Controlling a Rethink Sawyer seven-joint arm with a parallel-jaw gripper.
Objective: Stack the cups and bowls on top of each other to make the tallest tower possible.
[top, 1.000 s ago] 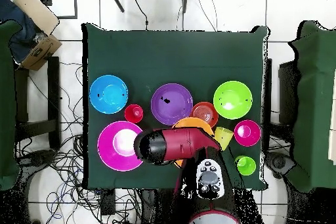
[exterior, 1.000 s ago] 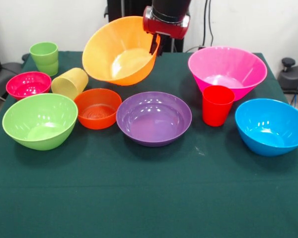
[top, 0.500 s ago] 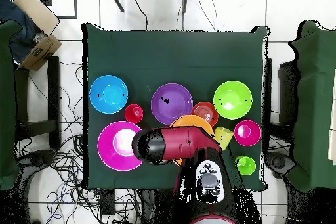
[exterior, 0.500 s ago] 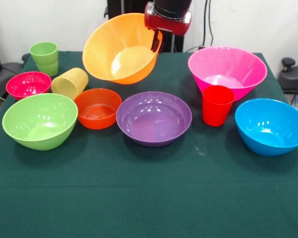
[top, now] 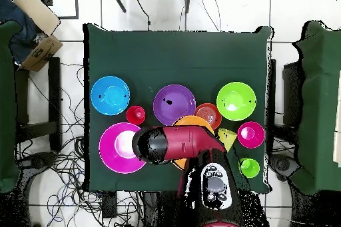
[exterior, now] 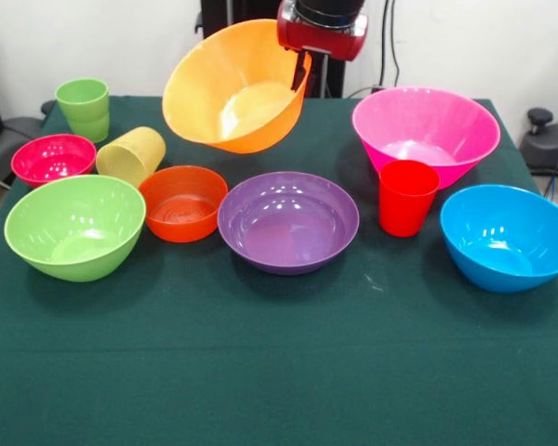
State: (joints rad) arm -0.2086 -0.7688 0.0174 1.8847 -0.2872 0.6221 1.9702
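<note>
Tabletop front-on: hand (exterior: pixel 300 70) pinching orange bowl (exterior: pixel 231 93)

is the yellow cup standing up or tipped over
Tipped over. The yellow cup lies on its side between the magenta bowl and the red-orange bowl, its open mouth facing the camera.
</note>
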